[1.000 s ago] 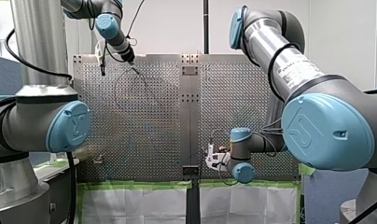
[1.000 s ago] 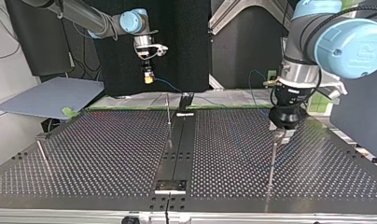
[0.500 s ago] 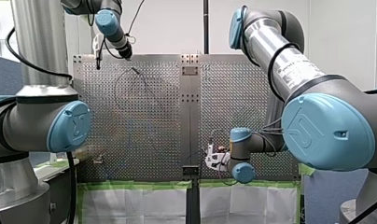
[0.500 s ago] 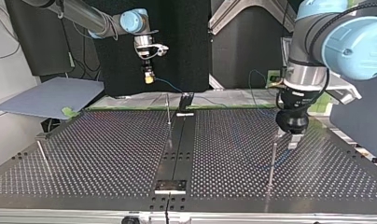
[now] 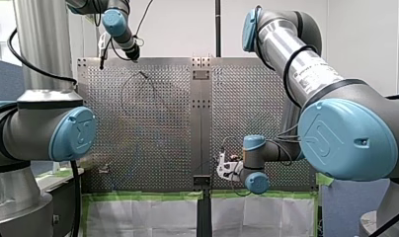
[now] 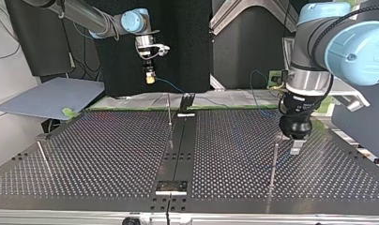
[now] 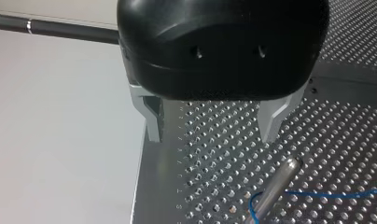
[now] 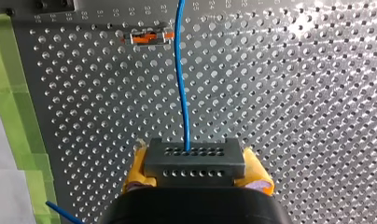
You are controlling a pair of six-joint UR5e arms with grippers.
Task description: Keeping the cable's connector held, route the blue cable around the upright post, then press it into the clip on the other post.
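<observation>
- Left gripper [image 7: 212,135]: fingers spread, nothing held. Cable [image 7: 317,193] is seen curved round the foot of the post [image 7: 275,186] just ahead. Unheld, the loop could be lifted off if tension is applied.
- Right gripper [image 8: 196,171]: pads pinched on connector [image 8: 194,156]. It could be dragged out by a hard pull.
- Clip clearly made out. The cable's run between posts is lost in the wide views.

The cable [image 7: 326,193] curls round the post [image 7: 276,185] ahead of my left claw [image 7: 212,137].
</observation>
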